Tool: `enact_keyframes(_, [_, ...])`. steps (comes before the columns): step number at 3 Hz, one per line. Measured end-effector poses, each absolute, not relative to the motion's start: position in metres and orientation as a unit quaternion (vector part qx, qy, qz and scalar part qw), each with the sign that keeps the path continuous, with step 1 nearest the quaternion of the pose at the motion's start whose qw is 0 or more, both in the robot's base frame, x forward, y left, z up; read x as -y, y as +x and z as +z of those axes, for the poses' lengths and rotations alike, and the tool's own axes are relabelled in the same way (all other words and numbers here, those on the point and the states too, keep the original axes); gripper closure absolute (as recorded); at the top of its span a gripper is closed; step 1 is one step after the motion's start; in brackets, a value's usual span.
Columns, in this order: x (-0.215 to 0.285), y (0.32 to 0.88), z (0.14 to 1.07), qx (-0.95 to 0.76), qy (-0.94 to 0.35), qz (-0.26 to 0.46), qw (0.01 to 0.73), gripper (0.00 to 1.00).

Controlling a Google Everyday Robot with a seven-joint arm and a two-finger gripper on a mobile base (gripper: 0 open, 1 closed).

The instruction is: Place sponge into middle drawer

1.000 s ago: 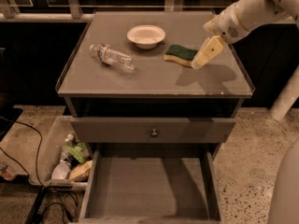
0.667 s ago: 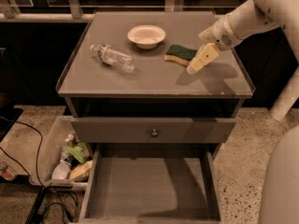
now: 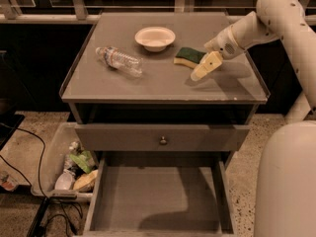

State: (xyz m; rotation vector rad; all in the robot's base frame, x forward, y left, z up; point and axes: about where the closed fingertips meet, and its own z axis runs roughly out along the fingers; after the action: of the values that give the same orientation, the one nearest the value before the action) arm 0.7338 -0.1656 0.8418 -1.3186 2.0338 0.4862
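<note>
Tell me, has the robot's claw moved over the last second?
Yes. The gripper has shifted left, closer to the sponge, which lies unmoved beside the bowl.

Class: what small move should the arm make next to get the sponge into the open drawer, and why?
Probably ease the gripper sideways over the sponge and lower onto it. The sponge lies unheld on the cabinet top, with the gripper just beside it, at its near corner. The drawer below already stands open, so grasping comes first.
</note>
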Motion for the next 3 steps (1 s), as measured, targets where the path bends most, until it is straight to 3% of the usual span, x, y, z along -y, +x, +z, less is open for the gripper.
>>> enact_keyframes(1, [0.1621, 0.745, 0.8341, -0.779, -0.496, 0.195, 0.329, 0.0])
enact_keyframes(2, [0.1619, 0.7464, 0.8339, -0.779, -0.496, 0.195, 0.33, 0.17])
enact_keyframes(3, [0.1619, 0.7464, 0.8339, -0.779, -0.496, 0.195, 0.33, 0.41])
